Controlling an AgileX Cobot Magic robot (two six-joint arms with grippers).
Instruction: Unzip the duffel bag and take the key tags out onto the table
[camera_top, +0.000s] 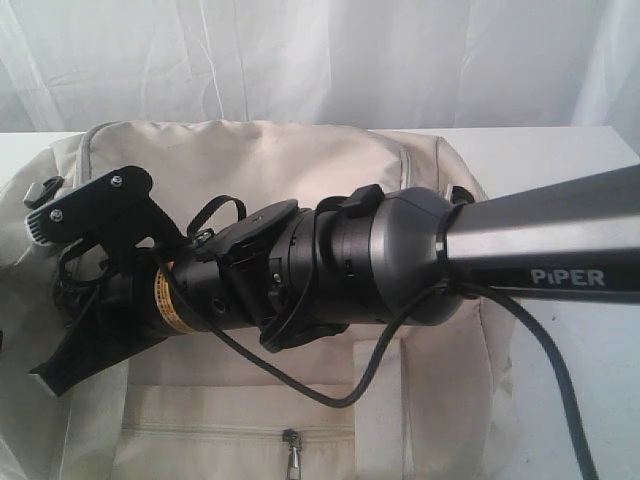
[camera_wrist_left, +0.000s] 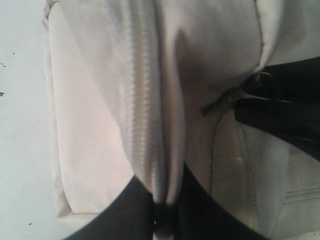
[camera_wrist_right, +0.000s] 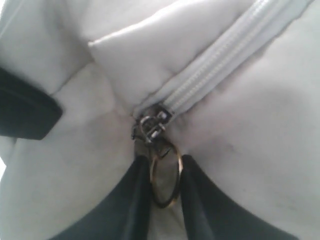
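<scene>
The cream duffel bag (camera_top: 300, 160) lies on the white table (camera_top: 560, 150). Its main zipper (camera_wrist_left: 142, 100) is shut along the stretch I can see. My left gripper (camera_wrist_left: 162, 202) is shut on a raised fold of bag fabric that carries the zipper (camera_wrist_right: 225, 60). At the zipper's end, my right gripper (camera_wrist_right: 165, 182) is part open around the metal pull ring (camera_wrist_right: 166, 175), which hangs from the slider (camera_wrist_right: 152, 125). The right arm (camera_top: 420, 250) reaches across the bag towards the left. The key tags are hidden.
A front pocket with its own zipper pull (camera_top: 292, 445) faces the near edge. A black cable (camera_top: 330, 385) loops from the right arm over the bag. Bare table (camera_wrist_left: 20, 125) lies beside the bag's end. A white curtain (camera_top: 320, 50) hangs behind.
</scene>
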